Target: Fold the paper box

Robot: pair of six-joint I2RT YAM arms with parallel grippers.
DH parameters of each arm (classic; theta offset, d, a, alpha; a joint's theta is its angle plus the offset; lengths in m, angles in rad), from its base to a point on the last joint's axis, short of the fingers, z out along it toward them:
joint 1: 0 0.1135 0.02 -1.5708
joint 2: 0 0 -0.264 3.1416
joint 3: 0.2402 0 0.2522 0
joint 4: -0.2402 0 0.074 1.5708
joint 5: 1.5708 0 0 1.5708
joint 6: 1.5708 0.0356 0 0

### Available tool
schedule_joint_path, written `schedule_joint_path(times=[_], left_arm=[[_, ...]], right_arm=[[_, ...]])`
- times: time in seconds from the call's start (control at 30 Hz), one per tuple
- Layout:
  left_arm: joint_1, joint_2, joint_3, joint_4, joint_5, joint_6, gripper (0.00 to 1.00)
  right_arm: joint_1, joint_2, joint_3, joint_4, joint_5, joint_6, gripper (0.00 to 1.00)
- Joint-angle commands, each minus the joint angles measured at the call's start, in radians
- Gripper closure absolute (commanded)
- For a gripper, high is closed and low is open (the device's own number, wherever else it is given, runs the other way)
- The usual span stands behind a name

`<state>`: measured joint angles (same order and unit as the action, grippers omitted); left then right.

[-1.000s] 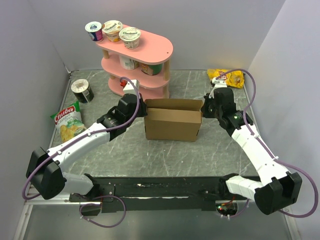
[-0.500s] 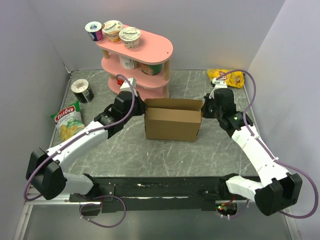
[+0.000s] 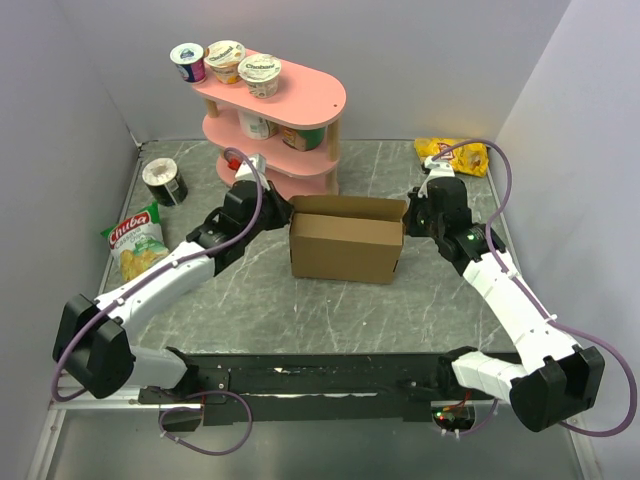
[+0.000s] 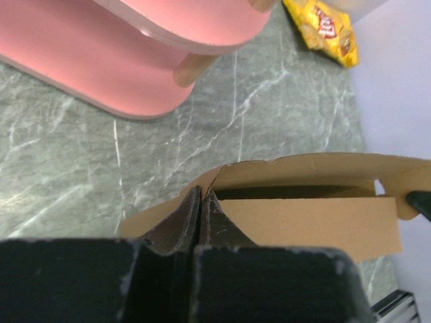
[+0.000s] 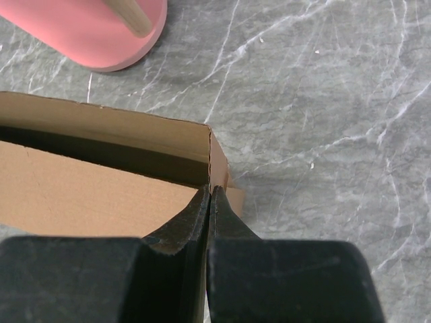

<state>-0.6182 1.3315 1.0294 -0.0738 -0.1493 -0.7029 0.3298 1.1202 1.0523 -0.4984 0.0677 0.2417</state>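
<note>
The paper box (image 3: pixel 345 250) stands in the middle of the table, brown cardboard, top open, back flap up. My left gripper (image 3: pixel 283 213) is at its left end. In the left wrist view the gripper (image 4: pixel 200 192) is shut, and the box's (image 4: pixel 303 219) left end wall runs in between the fingertips. My right gripper (image 3: pixel 408 222) is at the right end. In the right wrist view the gripper (image 5: pixel 210 190) is shut on the right end wall of the box (image 5: pixel 87 195).
A pink shelf (image 3: pixel 290 110) with yogurt cups (image 3: pixel 225 60) stands just behind the box and shows in both wrist views (image 4: pixel 101 60) (image 5: pixel 87 27). A dark can (image 3: pixel 165 182) and a green chips bag (image 3: pixel 138 243) lie left. A yellow bag (image 3: pixel 455 155) lies at the back right.
My left wrist has swung back and left, toward the shelf, with its fingertips still at the box's left end. The box and the right arm have not moved.
</note>
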Motion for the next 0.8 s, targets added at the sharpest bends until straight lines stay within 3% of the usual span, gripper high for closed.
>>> schedule_joint_path(times=[0.0, 0.57, 0.77], left_arm=[[-0.041, 0.031, -0.078, 0.003, 0.152, -0.096, 0.99], [-0.077, -0.046, -0.294, 0.101, 0.076, -0.188, 0.99], [-0.091, -0.046, -0.307, 0.103, 0.042, -0.196, 0.99]], right_arm=[[0.038, -0.014, -0.012, 0.024, -0.085, 0.024, 1.0], [0.051, -0.011, -0.014, 0.029, -0.071, 0.024, 1.0], [0.058, -0.016, -0.018, 0.037, -0.069, 0.027, 1.0]])
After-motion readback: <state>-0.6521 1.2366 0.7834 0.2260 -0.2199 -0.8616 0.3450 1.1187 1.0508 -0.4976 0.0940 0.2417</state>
